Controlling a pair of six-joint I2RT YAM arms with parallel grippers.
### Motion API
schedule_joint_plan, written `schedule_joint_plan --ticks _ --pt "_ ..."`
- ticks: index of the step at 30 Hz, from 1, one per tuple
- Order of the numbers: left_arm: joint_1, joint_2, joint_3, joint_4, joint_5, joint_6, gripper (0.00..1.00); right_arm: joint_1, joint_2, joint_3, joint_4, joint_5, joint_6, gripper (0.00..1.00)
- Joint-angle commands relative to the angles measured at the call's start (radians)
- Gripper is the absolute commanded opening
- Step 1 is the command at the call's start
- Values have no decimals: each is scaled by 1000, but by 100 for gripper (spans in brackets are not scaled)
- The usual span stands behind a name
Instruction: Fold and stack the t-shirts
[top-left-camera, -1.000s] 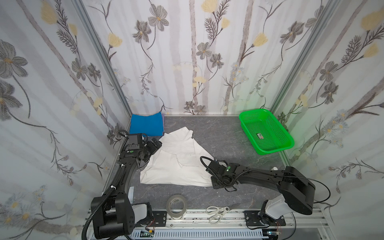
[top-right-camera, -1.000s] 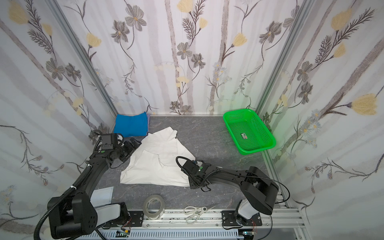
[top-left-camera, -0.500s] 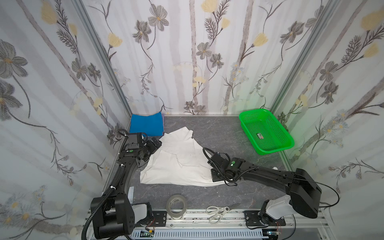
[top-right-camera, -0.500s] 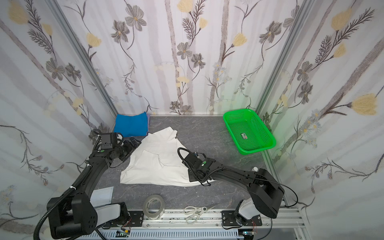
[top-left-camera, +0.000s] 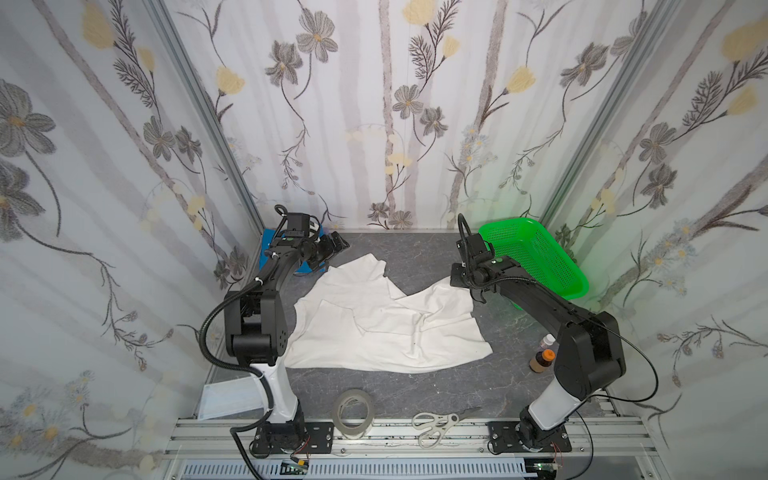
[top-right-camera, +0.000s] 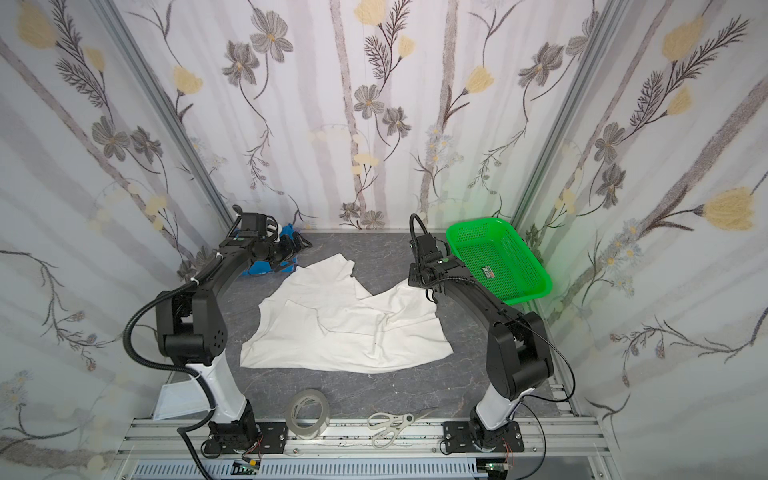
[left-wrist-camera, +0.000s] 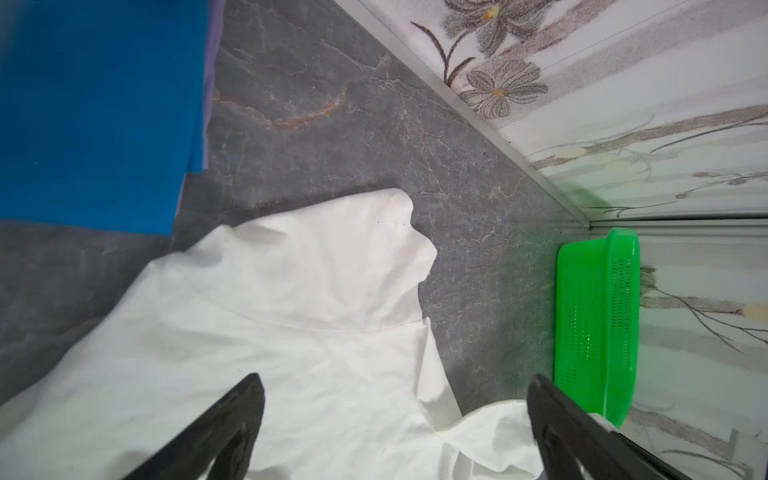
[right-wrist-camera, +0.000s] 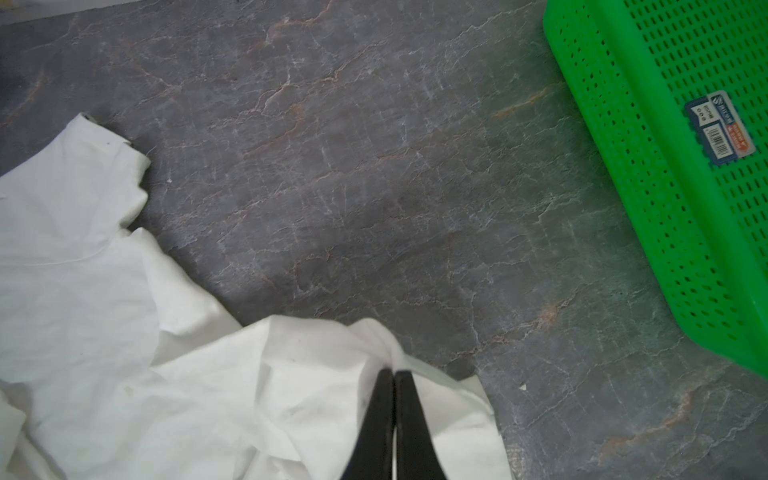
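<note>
Soft, limp white t-shirt (top-left-camera: 386, 328) — right tool (right-wrist-camera: 394, 374) pinches its bunched edge; left tool (left-wrist-camera: 395, 384) gapes empty — best taking the opposite shoulder.

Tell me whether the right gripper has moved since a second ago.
Yes. The right gripper, shut on a corner of the white t-shirt, has moved rearward, closer to the green basket, dragging that corner along.

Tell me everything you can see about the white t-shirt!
The white t-shirt is soft cloth, plain white on the side that shows, wrinkled and partly spread on the grey marbled table. What looks like a sleeve points toward the back wall. The right gripper is shut on one bunched edge near the green basket. The open left gripper is above its other side.
</note>
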Motion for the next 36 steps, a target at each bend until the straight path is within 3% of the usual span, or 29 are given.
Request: schedule_joint_plan --ticks 1,7,11,14,23,28,30,32,34,36 --pt "-17 169 196 -108 -27 145 98 -22 26 15 6 82 -2 0" --pt "-61 467 617 -314 -115 293 89 -48 29 3 8 94 4 0" --pt "-106 656 934 -503 -170 409 89 -66 4 -13 21 64 -8 0" --pt "-121 739 1059 -565 -170 440 90 -74 -13 -26 30 40 -11 0" --pt "-157 770 1038 -547 -121 458 89 -94 -60 -69 41 -11 -13 0" --pt "-180 798 1037 -532 -106 455 82 -97 -85 -100 45 -14 -8 0" --pt "-183 804 1035 -517 -114 448 67 -97 -97 -114 51 -20 -4 0" --pt "-185 802 1031 -499 -136 434 33 -97 -108 -125 54 -28 -1 0" --pt "-185 786 1020 -473 -165 420 7 -98 -116 -137 59 -32 1 0" --pt "-185 766 1008 -452 -187 415 0 -97 -122 -145 63 -32 1 0"
